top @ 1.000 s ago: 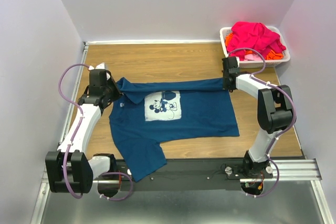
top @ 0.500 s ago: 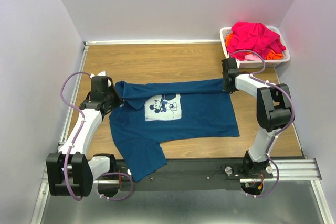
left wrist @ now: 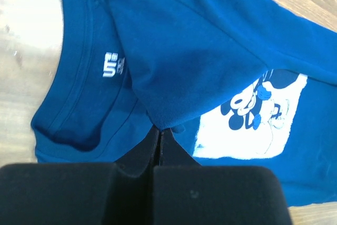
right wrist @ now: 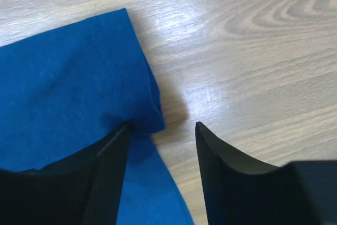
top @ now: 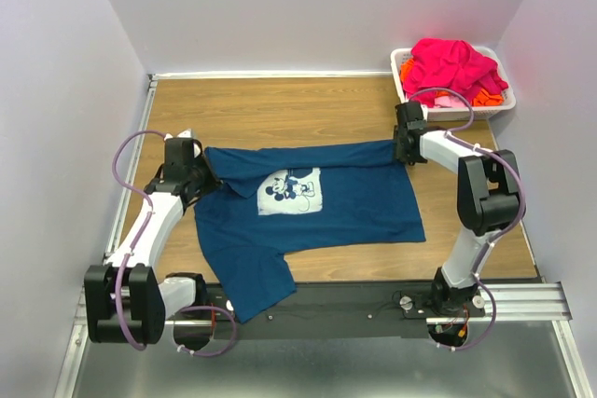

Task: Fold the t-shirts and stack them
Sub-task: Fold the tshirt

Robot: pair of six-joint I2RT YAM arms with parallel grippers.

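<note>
Left wrist: fingertips [left wrist: 147, 151] partly cover pinched teal t-shirt [left wrist: 184, 51].

Teal t-shirt [top: 354, 207] spread on wooden table [top: 280, 109] — pink shirts [top: 452, 64] heaped in basket [top: 494, 106].

My teal-blue t-shirt [top: 317, 212] is soft, matt knit cloth. Its collar [left wrist: 73, 77] is ribbed and its hem [right wrist: 108, 51] is stitched. The pale chest print [top: 289, 191] looks flatter and smoother than the weave. The table [top: 280, 114] is grained wood with a light sheen. My left gripper [left wrist: 157, 130] is smooth matt black plastic, and my right gripper [right wrist: 162, 126] has finely textured black pads [right wrist: 108, 183]. By the table's far right corner, the basket [top: 499, 107] is white plastic holding pink cloth [top: 452, 62]. The near-edge rail [top: 522, 300] is dull metal.
</note>
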